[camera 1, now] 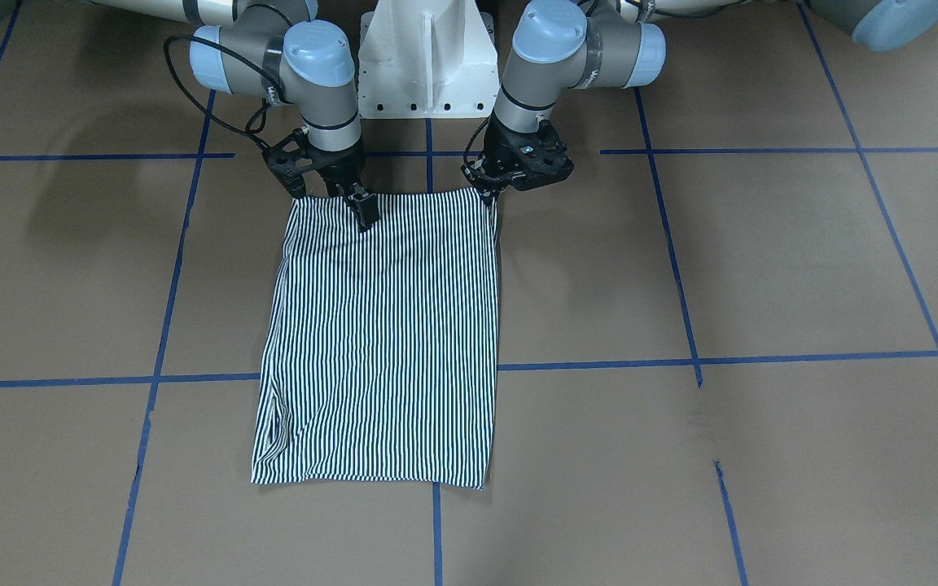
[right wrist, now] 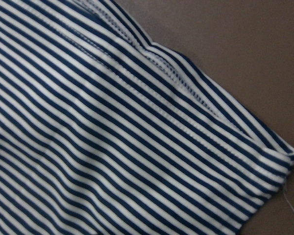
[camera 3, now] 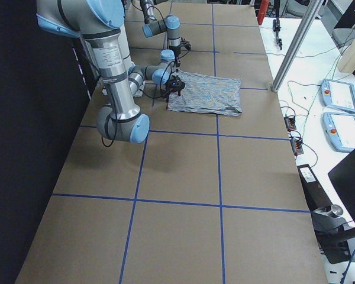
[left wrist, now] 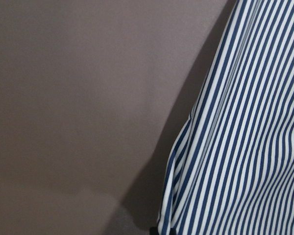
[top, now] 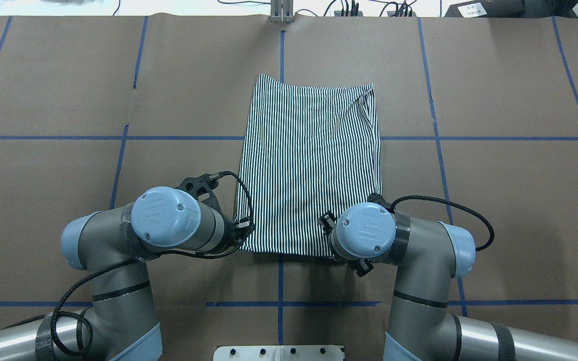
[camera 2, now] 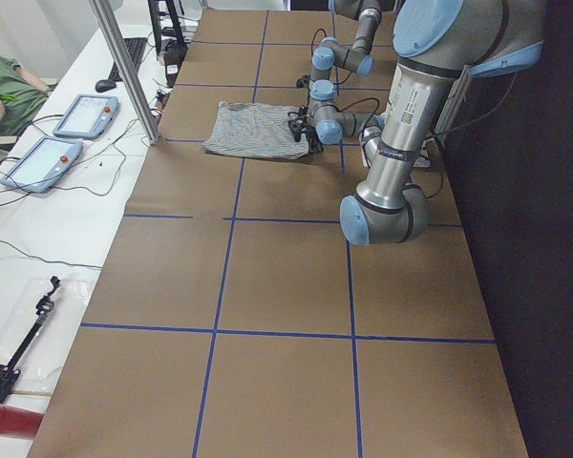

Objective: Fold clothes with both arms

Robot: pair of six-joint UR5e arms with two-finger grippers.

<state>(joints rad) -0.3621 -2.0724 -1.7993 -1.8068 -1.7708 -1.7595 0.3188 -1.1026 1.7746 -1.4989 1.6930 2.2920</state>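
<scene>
Mid-fold, black two-finger left gripper (camera 1: 488,194) and right gripper (camera 1: 361,213) meet the navy-and-white striped fabric shirt (camera 1: 383,342) at its robot-side edge, closure unclear; next, likely an even lift.

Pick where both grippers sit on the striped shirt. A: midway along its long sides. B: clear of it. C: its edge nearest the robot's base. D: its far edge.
C: the left gripper and right gripper both sit on the shirt, at its base-side edge.
</scene>
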